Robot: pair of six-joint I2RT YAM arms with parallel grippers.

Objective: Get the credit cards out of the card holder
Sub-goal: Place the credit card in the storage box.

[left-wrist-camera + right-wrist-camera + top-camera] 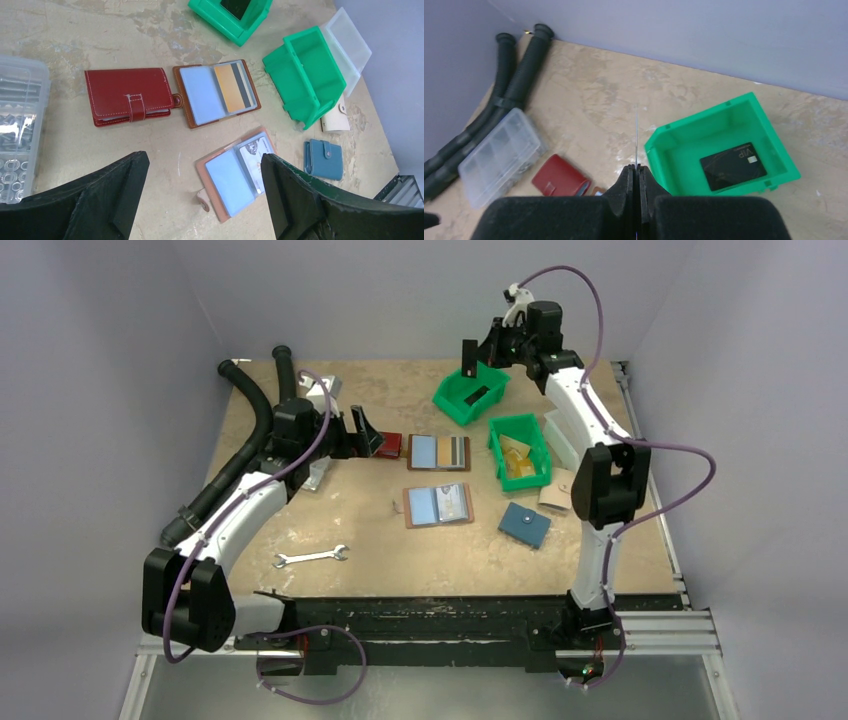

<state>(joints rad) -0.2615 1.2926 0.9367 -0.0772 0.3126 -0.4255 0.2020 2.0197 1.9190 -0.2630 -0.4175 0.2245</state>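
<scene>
Within tight-closed right claw [636, 172], one card [467, 357]

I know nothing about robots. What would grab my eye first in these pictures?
The right gripper stands out first: shut on a thin card held upright close to the far green bin, where a black card already lies. At the table's middle a far brown card holder and a near one lie open, showing light blue sleeves. The left gripper hangs open beside a red wallet.
</scene>
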